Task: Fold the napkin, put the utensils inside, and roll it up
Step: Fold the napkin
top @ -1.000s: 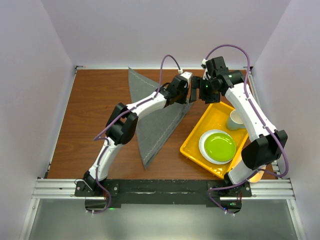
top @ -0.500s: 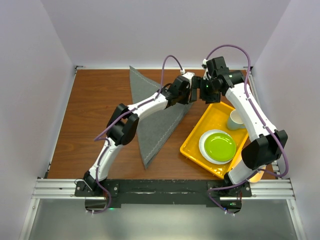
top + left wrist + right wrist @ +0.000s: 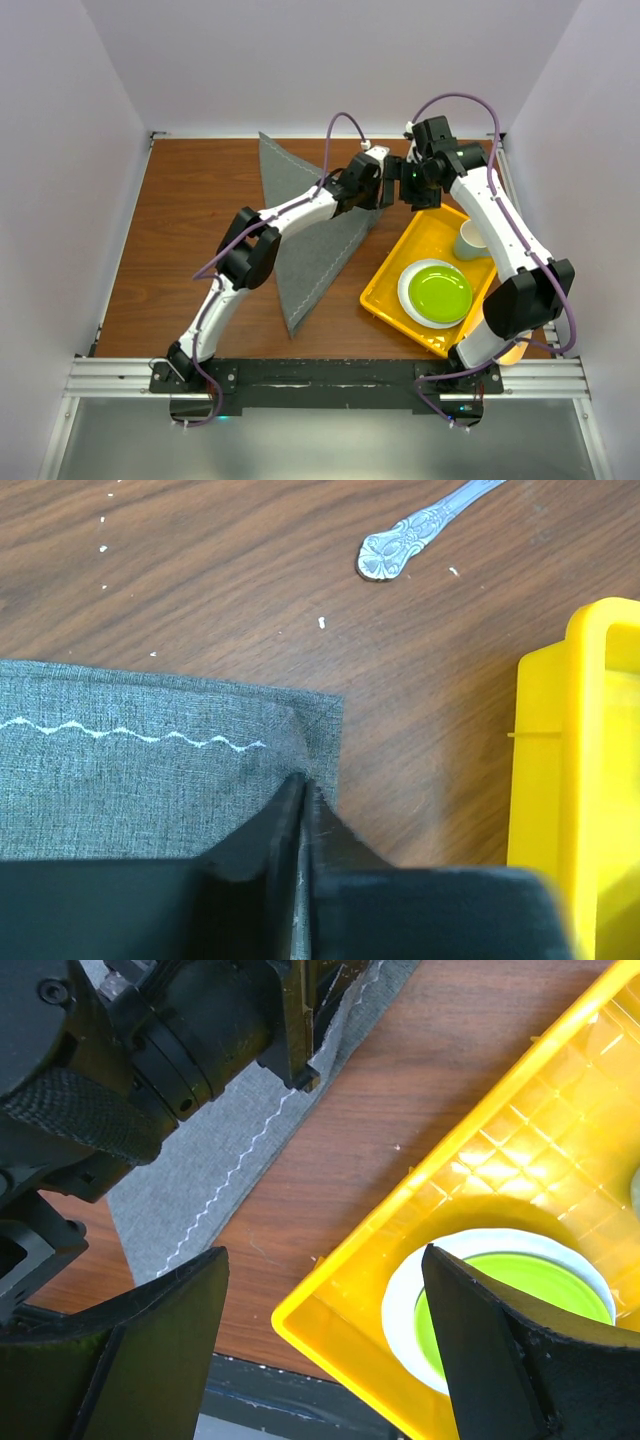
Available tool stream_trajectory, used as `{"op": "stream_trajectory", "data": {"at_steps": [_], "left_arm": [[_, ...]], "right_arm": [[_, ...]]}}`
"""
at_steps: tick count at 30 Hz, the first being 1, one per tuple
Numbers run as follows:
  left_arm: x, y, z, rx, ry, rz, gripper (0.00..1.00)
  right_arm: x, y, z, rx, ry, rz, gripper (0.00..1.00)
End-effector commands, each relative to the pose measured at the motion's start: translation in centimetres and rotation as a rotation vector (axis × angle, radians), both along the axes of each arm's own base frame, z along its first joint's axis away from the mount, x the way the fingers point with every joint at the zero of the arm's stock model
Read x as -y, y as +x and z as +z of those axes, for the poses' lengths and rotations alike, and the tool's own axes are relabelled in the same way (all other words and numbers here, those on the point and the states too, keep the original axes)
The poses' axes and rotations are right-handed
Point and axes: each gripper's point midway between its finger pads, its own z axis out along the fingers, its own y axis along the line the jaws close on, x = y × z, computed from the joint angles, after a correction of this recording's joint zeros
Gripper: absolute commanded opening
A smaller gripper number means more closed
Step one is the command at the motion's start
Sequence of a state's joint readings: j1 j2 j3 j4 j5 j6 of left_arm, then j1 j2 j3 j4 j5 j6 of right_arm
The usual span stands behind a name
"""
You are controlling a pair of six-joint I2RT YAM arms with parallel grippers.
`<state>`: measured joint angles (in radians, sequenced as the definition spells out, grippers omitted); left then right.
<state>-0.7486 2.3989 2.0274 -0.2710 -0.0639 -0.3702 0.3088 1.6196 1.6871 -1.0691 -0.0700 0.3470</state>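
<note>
Cloth like the napkin (image 3: 120,780) is soft and floppy on the table (image 3: 200,580), so the left gripper (image 3: 303,788) pinches its corner while the right gripper (image 3: 322,1260) hangs wide open.

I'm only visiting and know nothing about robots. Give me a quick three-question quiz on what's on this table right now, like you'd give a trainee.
1. True or false: the green plate lies on the napkin.
2. Which gripper stands wide open? A) left B) right C) both
3. Fill in: the utensil lies on the bare wooden ___, beyond the napkin's corner.

Key
1. False; it sits in the yellow tray.
2. B; the right gripper is open, while the left gripper is shut on the napkin's corner.
3. table.
</note>
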Motion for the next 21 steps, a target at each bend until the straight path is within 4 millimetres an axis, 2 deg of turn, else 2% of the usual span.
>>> {"op": "stream_trajectory", "data": {"at_steps": [1, 2, 3, 4, 5, 6, 7, 8, 9, 10, 11, 12, 13, 14, 15, 16, 17, 18, 19, 20, 21], "left_arm": [[0.8, 1.7, 3.2, 0.069, -0.05, 0.027, 0.33], [0.6, 2.0, 4.0, 0.056, -0.073, 0.043, 0.39], [0.7, 2.2, 5.2, 0.057, -0.098, 0.044, 0.59], [0.4, 1.9, 6.7, 0.041, -0.125, 0.028, 0.83], [0.2, 1.5, 7.8, 0.029, -0.154, 0.035, 0.85], [-0.9, 0.4, 9.5, 0.022, -0.173, 0.04, 0.86], [-0.7, -0.4, 10.9, 0.02, -0.226, 0.004, 0.84], [-2.0, -0.6, 11.6, 0.013, -0.25, 0.025, 0.81], [-3.8, -2.0, 12.4, 0.004, -0.254, 0.035, 0.78], [-5.4, -1.9, 12.9, 0.002, -0.276, 0.04, 0.69], [-6.5, -2.3, 13.2, -0.015, -0.291, 0.038, 0.62], [-8.1, -3.6, 13.2, -0.042, -0.295, 0.034, 0.52], [-10.0, -4.1, 12.6, -0.094, -0.294, 0.032, 0.36], [-10.8, -5.0, 12.2, -0.121, -0.291, 0.022, 0.28], [-12.0, -7.0, 11.2, -0.156, -0.278, 0.004, 0.25], [-11.9, -8.4, 11.1, -0.175, -0.302, -0.054, 0.21], [-12.2, -9.8, 10.3, -0.197, -0.298, -0.078, 0.18], [-13.0, -12.1, 8.6, -0.246, -0.297, -0.09, 0.09], [-12.9, -14.0, 8.1, -0.301, -0.339, -0.126, 0.07], [-13.9, -16.4, 5.1, -0.378, -0.323, -0.114, 0.02], [-14.1, -17.2, 5.9, -0.356, -0.359, -0.127, 0.0]], "right_arm": [[0.4, -0.4, 0.8, 0.027, 0.013, -0.018, 0.82], [0.5, -0.5, 0.6, 0.021, 0.011, -0.022, 0.83], [0.6, -0.4, 0.5, 0.021, 0.005, -0.026, 0.83], [0.9, -0.3, 0.5, 0.023, -0.001, -0.034, 0.83], [1.0, -0.2, 0.6, 0.028, -0.002, -0.036, 0.83], [1.1, 0.0, 0.6, 0.032, -0.003, -0.039, 0.83], [1.1, 0.2, 0.6, 0.037, -0.008, -0.038, 0.82], [0.8, 0.5, 0.5, 0.039, 0.001, -0.035, 0.83], [0.4, 0.7, 0.2, 0.036, 0.016, -0.023, 0.83], [0.0, 1.0, 0.0, 0.034, 0.026, -0.006, 0.83], [-0.7, 1.1, -1.0, -0.005, 0.044, 0.019, 0.82], [-1.0, 1.3, -1.3, -0.015, 0.056, 0.027, 0.82], [-1.4, 1.5, -1.6, -0.02, 0.067, 0.037, 0.82], [-2.8, 2.1, -2.0, -0.016, 0.097, 0.069, 0.82], [-3.5, 2.2, -2.5, -0.021, 0.117, 0.088, 0.82], [-4.6, 2.3, -3.1, -0.034, 0.141, 0.113, 0.81], [-6.3, 1.9, -3.3, -0.05, 0.178, 0.162, 0.79], [-8.2, 1.4, -4.5, -0.109, 0.232, 0.218, 0.73], [-10.6, 0.3, -4.8, -0.127, 0.256, 0.287, 0.72], [-12.0, 0.0, -5.0, -0.124, 0.274, 0.325, 0.72], [-13.5, -0.7, -5.8, -0.156, 0.294, 0.355, 0.71]]}}
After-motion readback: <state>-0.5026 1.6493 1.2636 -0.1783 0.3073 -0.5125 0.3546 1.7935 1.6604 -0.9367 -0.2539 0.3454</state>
